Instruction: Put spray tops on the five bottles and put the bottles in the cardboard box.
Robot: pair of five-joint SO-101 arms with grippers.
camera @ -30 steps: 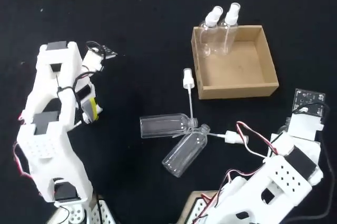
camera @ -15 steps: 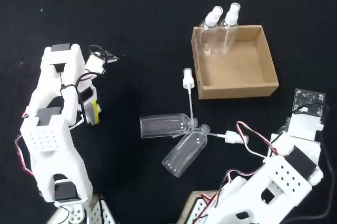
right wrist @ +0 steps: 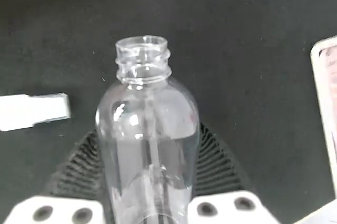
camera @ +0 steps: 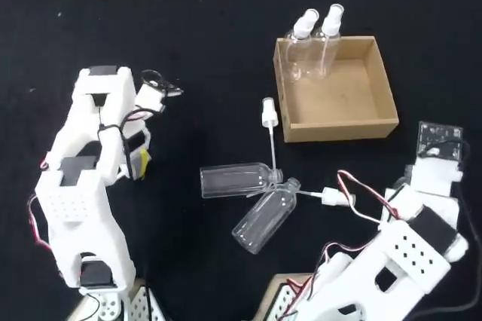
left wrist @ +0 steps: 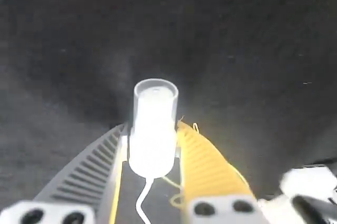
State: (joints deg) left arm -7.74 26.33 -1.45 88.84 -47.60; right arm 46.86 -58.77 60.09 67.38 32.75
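Left wrist view: a spray top (left wrist: 154, 109) is pinched between the closed fingers of the left gripper (left wrist: 152, 128), its tube trailing back between them, probably so the tube stays free to feed into a neck. The right gripper (right wrist: 147, 156) clamps an uncapped bottle (right wrist: 145, 103) by its body, leaving the mouth clear, likely to receive that top. On the table (camera: 188, 27) two bare bottles (camera: 237, 180) lie mid-cloth with loose tops (camera: 268, 112) at their 12 and 3 o'clock, and at 2 o'clock the cardboard box (camera: 339, 131) holds two capped bottles (camera: 309, 57).

The cardboard box (camera: 339, 131) floor lies open beside two bottles (camera: 325, 51).
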